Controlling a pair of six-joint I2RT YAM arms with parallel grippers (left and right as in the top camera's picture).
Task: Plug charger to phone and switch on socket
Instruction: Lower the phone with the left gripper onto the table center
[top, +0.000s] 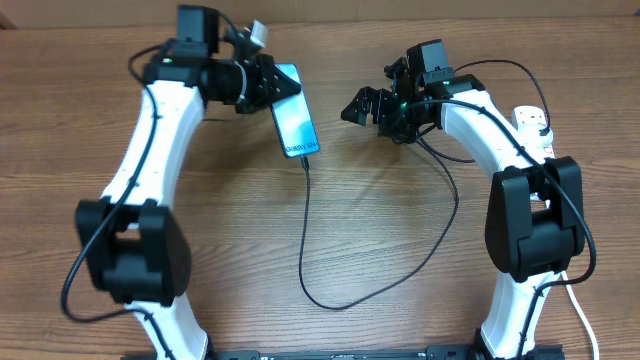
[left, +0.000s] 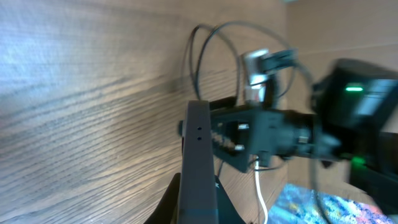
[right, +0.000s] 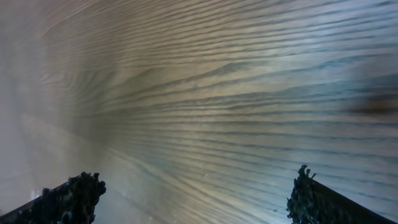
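Left gripper (top: 272, 85) clenched on phone (top: 296, 125); right gripper (top: 356, 104) released; phone's dark text illegible.

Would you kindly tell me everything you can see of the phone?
The phone is a slim, dark-edged slab, slanted, its cyan screen glowing upward with small dark text near the nearer end. The left pincer is shut on its far end; the thin black charger meets its nearer end.
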